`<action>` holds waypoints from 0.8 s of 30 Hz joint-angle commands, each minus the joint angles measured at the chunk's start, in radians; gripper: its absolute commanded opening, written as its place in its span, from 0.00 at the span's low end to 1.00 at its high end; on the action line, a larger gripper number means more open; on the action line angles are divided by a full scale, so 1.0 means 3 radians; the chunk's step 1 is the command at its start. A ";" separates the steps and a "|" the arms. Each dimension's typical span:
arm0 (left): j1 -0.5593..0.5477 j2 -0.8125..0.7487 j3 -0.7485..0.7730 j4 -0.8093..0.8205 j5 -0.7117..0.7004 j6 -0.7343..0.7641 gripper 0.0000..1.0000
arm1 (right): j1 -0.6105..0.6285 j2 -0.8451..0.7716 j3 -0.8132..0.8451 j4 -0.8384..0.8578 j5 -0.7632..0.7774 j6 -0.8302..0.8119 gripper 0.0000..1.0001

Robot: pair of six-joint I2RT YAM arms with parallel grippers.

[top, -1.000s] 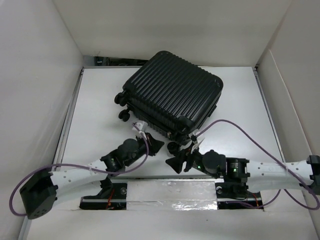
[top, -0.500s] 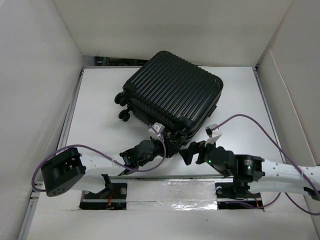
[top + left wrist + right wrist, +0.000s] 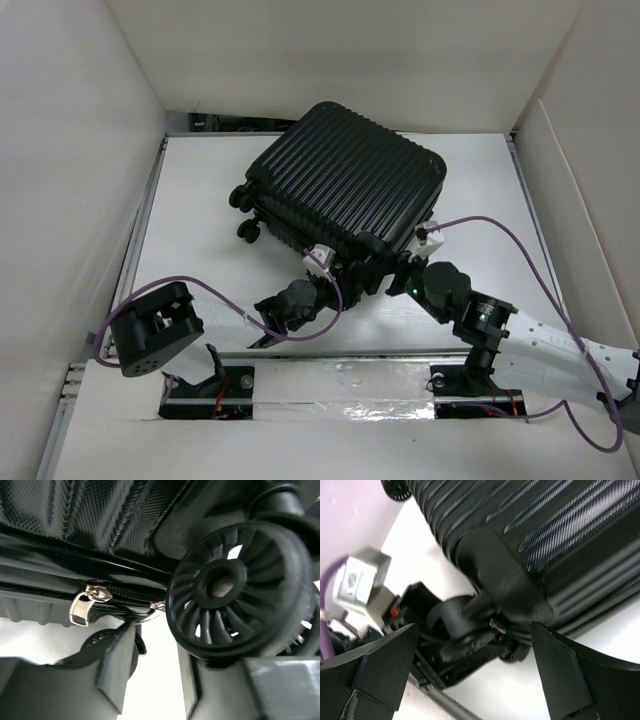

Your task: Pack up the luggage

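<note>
The luggage (image 3: 345, 190), a closed black ribbed suitcase, lies flat on the white table. My left gripper (image 3: 345, 275) is at its near corner. In the left wrist view the gripper (image 3: 155, 655) is open, with bare table between the fingers (image 3: 117, 665). A caster wheel (image 3: 237, 590) sits just above the right finger, and silver zipper pulls (image 3: 87, 602) hang on the zipper line above the left finger. My right gripper (image 3: 397, 278) is beside the same corner. In the right wrist view it (image 3: 475, 650) is wide open and empty, facing the corner wheel (image 3: 447, 617) and the seam.
White walls enclose the table (image 3: 190, 200) on the left, back and right. Two more caster wheels (image 3: 243, 212) stick out at the suitcase's left end. Purple cables (image 3: 480, 225) loop off both arms. The left arm's white camera mount (image 3: 362, 580) shows in the right wrist view.
Both grippers have moved a short way at the suitcase's near corner. The left arm's elbow has swung inward. The suitcase has not moved.
</note>
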 commanded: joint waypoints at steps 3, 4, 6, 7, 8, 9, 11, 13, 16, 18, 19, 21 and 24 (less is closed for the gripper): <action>-0.0004 0.0113 0.0143 0.0530 -0.0236 0.0082 0.28 | -0.0199 0.0109 -0.0112 0.0665 -0.0517 -0.0022 0.95; -0.0004 0.0114 0.0133 0.0566 -0.0252 0.0077 0.19 | -0.0200 0.0119 -0.0127 0.0717 -0.0573 -0.0017 0.95; -0.0004 0.0114 0.0102 0.0663 -0.0308 0.0077 0.12 | -0.0230 0.0165 -0.0133 0.0778 -0.0609 0.0003 0.96; -0.0004 0.0104 0.0097 0.0663 -0.0349 0.0056 0.07 | -0.0230 0.0226 -0.0122 0.0779 -0.0614 0.0014 0.97; -0.0004 0.0093 0.0081 0.0658 -0.0384 0.0046 0.05 | -0.0230 0.0257 -0.0107 0.0768 -0.0619 0.0024 0.98; -0.0004 0.0073 0.0071 0.0678 -0.0441 0.0041 0.04 | -0.0230 0.0293 -0.0087 0.0753 -0.0619 0.0039 1.00; -0.0004 0.0058 0.0041 0.0714 -0.0461 0.0056 0.00 | -0.0230 0.0369 -0.0102 0.0778 -0.0640 0.0126 1.00; -0.0004 0.0027 0.0025 0.0730 -0.0482 0.0077 0.00 | -0.0230 0.0405 -0.0168 0.0941 -0.0675 0.0177 1.00; -0.0004 0.0001 -0.0016 0.0730 -0.0492 0.0092 0.00 | -0.0261 0.0456 -0.0235 0.1182 -0.0675 0.0269 0.98; -0.0004 -0.0014 -0.0057 0.0730 -0.0518 0.0092 0.00 | -0.0322 0.0487 -0.0240 0.1218 -0.0645 0.0320 0.91; -0.0004 -0.0024 -0.0087 0.0735 -0.0528 0.0087 0.00 | -0.0363 0.0482 -0.0255 0.1259 -0.0614 0.0346 0.87; -0.0004 -0.0045 -0.0113 0.0755 -0.0528 0.0087 0.00 | -0.0399 0.0447 -0.0301 0.1330 -0.0619 0.0372 0.72; -0.0004 -0.0050 -0.0179 0.0893 -0.0289 0.0143 0.00 | -0.0470 0.0365 -0.0398 0.1438 -0.0614 0.0382 0.60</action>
